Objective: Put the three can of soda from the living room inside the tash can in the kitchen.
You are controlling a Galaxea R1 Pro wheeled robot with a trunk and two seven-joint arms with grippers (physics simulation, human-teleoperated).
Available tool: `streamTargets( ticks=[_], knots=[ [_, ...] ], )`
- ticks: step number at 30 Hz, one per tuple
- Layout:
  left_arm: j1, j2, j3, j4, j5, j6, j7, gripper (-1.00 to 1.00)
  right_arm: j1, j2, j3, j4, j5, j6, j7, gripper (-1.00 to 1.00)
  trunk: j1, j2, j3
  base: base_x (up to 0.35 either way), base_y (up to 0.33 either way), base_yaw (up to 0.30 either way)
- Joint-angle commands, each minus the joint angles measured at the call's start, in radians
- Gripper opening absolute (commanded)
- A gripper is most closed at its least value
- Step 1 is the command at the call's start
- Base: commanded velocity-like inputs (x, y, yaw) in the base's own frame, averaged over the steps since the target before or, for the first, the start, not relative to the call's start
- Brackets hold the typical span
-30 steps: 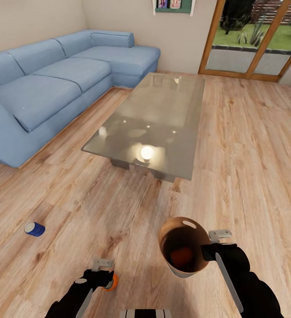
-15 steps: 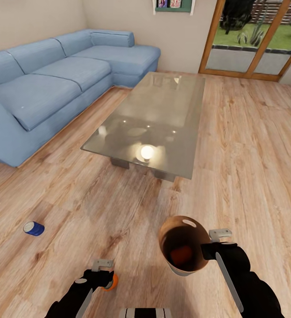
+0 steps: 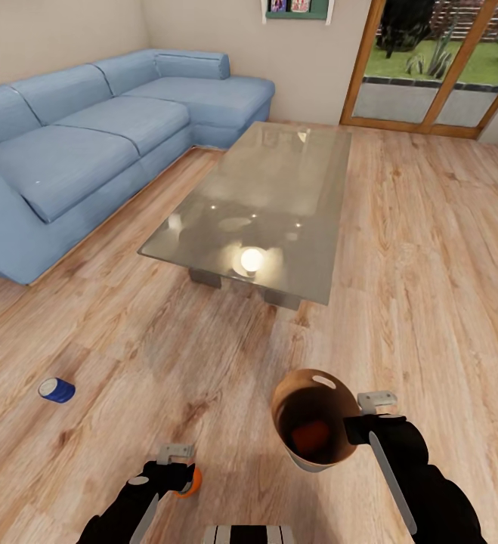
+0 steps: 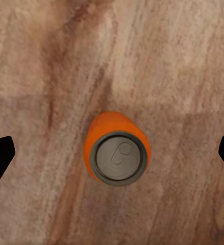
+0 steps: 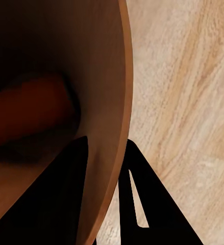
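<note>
**Bin Held Over the Floor, One Can Under the Left Arm**

Stretching along the left wall is a blue corner sofa (image 3: 90,143), with a low glass table (image 3: 271,204) beside it on the wood plank floor (image 3: 430,264) and wood-framed glass doors (image 3: 437,68) at the back. The bin (image 3: 314,431), pale outside and copper-brown inside, is tilted in the air near the right arm; the right gripper (image 5: 109,168) pinches its rim, one finger inside the wall and one outside. An orange can (image 3: 310,437) lies inside it. The left gripper (image 4: 112,153) hangs above a second orange can (image 4: 117,155), which stands upright on the floor; its jaws are spread wide, well clear of the can on both sides. The blue can (image 3: 57,390) lies on its side on the floor, well off to the left.
</note>
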Motion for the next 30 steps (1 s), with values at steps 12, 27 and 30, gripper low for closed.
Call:
streamTargets(
  ticks=[12, 27, 30],
  knots=[
    [0.0, 0.0, 0.0, 0.0, -0.001, 0.0, 0.0, 1.0, 0.0, 0.0, 0.0, -0.013, -0.01, 0.0, 0.002, -1.0, 0.0, 0.0, 0.0, 0.0, 0.0, 0.0],
    [0.0, 0.0, 0.0, 0.0, -0.001, 0.001, 0.0, 1.0, 0.0, 0.002, -0.001, -0.036, -0.01, 0.0, 0.001, -1.0, 0.004, -0.007, -0.003, 0.0, 0.0, 0.0],
    [0.0, 0.0, 0.0, 0.0, 0.0, 0.001, 0.0, 1.0, 0.0, 0.002, -0.001, -0.037, -0.01, 0.0, 0.001, -1.0, 0.015, -0.028, -0.012, 0.0, 0.0, 0.0]
  ],
)
